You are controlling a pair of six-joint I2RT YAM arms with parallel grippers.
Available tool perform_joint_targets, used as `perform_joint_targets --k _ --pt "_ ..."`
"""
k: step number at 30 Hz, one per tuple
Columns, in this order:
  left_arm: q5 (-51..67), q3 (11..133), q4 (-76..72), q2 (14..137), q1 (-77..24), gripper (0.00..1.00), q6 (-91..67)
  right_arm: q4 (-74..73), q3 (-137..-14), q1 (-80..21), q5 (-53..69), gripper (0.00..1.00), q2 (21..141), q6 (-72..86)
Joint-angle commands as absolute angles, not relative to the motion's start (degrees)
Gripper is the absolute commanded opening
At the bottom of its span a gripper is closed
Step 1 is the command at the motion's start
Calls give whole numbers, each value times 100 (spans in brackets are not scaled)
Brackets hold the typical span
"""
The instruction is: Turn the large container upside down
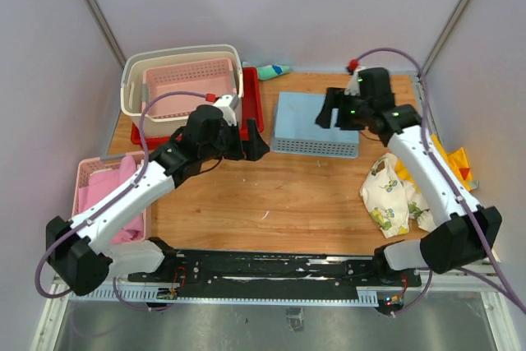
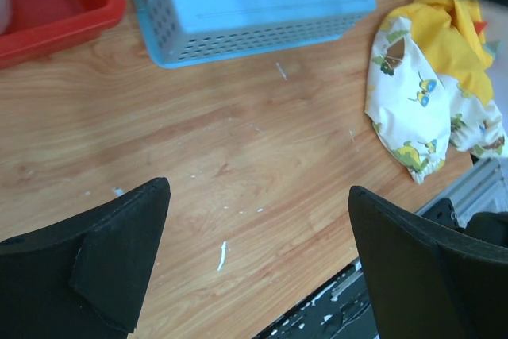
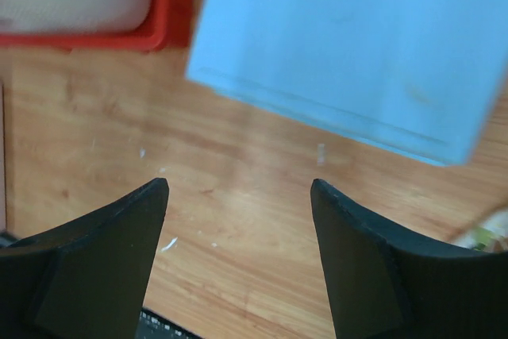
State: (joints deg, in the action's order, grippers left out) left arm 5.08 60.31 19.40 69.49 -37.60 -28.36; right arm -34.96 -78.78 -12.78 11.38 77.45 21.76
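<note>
- The left claw (image 1: 253,145) is held wide open and empty above the bare tabletop (image 1: 288,191).
- The cream basket (image 1: 131,98) is seen upright, beyond that claw and to its left, resting on a red tray (image 1: 253,98), with a pink basket (image 1: 197,80) nested inside.
- The right claw (image 1: 329,113) is spread open, nothing gripped, over an upturned blue basket (image 1: 300,129).

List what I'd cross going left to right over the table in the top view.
Pink basket → large cream basket → red tray → green object → blue basket → patterned cloth → yellow cloth.
</note>
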Motion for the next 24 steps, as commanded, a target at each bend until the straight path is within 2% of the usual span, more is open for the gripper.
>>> perform_joint_targets --k 1,7,11,16,24 --pt "-146 5950 2611 6075 -3621 99 -3018 -3400 -7956 -2569 534 73 8349 1938" --pt "-705 5202 2914 4964 -3621 99 -3459 -3027 -8509 -3680 937 70 9596 2215" --pt "-986 4936 2851 4620 -3621 99 -3647 -2970 -9314 -4028 1040 67 10680 2428" --pt "-1087 4903 2748 4502 -3622 99 -3623 -3030 -10061 -3999 1081 55 11806 2578" --pt "-865 4836 2455 4645 -3621 99 -3551 -3335 -10353 -2977 -588 45 12050 2045"
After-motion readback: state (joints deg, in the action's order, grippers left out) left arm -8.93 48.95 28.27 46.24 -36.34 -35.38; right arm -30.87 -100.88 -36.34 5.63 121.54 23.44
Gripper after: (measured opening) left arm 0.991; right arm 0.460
